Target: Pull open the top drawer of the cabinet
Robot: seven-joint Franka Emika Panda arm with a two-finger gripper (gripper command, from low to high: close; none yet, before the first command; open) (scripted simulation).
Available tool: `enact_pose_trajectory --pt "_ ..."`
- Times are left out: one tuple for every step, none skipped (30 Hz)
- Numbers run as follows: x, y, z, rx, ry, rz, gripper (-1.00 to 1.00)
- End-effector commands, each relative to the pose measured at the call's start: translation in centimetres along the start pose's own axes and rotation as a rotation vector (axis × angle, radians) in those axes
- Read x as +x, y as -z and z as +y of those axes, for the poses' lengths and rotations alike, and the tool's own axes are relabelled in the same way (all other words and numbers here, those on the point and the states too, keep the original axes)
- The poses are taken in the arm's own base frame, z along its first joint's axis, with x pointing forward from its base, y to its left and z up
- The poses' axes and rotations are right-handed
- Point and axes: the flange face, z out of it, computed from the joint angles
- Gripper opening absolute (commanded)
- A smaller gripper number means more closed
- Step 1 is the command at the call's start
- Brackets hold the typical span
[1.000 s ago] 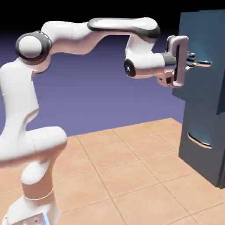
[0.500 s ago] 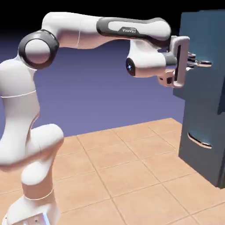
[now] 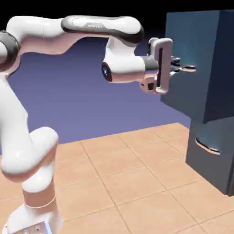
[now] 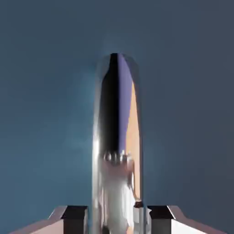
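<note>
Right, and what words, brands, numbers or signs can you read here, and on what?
Small lettering on the arm: too small and blurred to read.
Blue mark on the wrist joint: too small to make out.
None visible on the top drawer or its handle.

In the exterior view, a floor of smooth, square, tan-orange tiles (image 3: 137, 183) spreads across the lower part, with thin, straight grout lines (image 3: 99, 177) crossing in two directions. The lines slant in this view (so the squares look like skewed diamonds). The floor's far edge climbs gently from the exterior view's left to a corner towards the exterior view's right, then slopes down. Beyond it stands a plain blue-violet backdrop (image 3: 91, 100), brighter low down and darkening upward into a flat black band (image 3: 183, 4) along the top.
</note>
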Motion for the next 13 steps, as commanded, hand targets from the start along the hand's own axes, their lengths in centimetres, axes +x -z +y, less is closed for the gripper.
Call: enact_pose_trajectory --pt "0.0 -0.2 0.0 0.001 0.000 0.001 -1.00" --pt "0.0 -0.4 0.0 0.001 0.000 0.001 -1.00" --pt "0.1 -0.6 0.0 0.001 0.001 0.003 -1.00" --pt "0.1 -0.6 0.1 -0.001 0.004 0.005 -1.00" --pt "0.0 0.1 0.1 -0.002 0.006 0.008 -1.00" --pt "0.0 1.3 0.1 -0.002 0.006 0.008 -1.00" --pt "0.0 2.5 0.1 -0.002 0.006 0.008 -1.00" --pt "0.0 3.7 0.1 -0.002 0.006 0.008 -1.00" --pt "0.0 4.0 0.1 -0.002 0.006 0.008 -1.00" --pt "0.0 4.0 0.1 -0.002 0.006 0.008 1.00" --pt "0.0 4.0 0.1 -0.002 0.006 0.008 1.00" --pt "0.0 5.1 0.1 -0.003 0.006 0.007 1.00" --pt "-0.1 6.2 0.1 -0.004 0.006 0.007 1.00"
